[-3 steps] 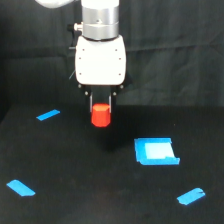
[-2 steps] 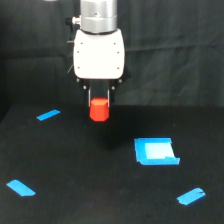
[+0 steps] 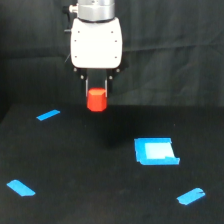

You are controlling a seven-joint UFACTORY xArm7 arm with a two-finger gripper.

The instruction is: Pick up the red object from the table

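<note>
We have our fingers (image 3: 97, 93) pinching the red block (image 3: 97, 100) at its top, holding it clear above the desk (image 3: 100, 175) so the pick-up looks done.

The arm's end is a boxy white housing with rounded corners, topped by a grey metallic cylindrical wrist joint. A thin dark cable runs down its left side (partly lost against the backdrop). Below, the gripper (image 3: 97, 89) has short black fingers (image 3: 88, 85).
</note>
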